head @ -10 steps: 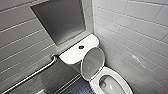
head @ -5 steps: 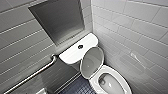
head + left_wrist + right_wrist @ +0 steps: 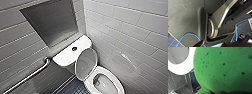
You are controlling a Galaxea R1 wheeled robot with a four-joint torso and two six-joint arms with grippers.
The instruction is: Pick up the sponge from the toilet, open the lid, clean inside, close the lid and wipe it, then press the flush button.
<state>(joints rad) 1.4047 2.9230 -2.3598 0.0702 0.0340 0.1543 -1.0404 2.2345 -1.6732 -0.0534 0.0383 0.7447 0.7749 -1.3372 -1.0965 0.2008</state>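
My right gripper [image 3: 228, 92] is clamped on the sponge [image 3: 224, 68]; the left one's state I cannot tell. Beyond the sponge lies the toilet [image 3: 119, 85] bowl, at five o'clock in the head view, its lid [image 3: 86, 63] raised against the tank, the flush button [image 3: 74, 48] behind. A tiled wall [image 3: 130, 37] crowds three o'clock; a grab bar [image 3: 30, 76] runs at eight.

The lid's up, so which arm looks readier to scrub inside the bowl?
Probably the right: the sponge sits close against its wrist camera, with the toilet just beyond. The left wrist faces the robot's own dark parts and a blue cable.
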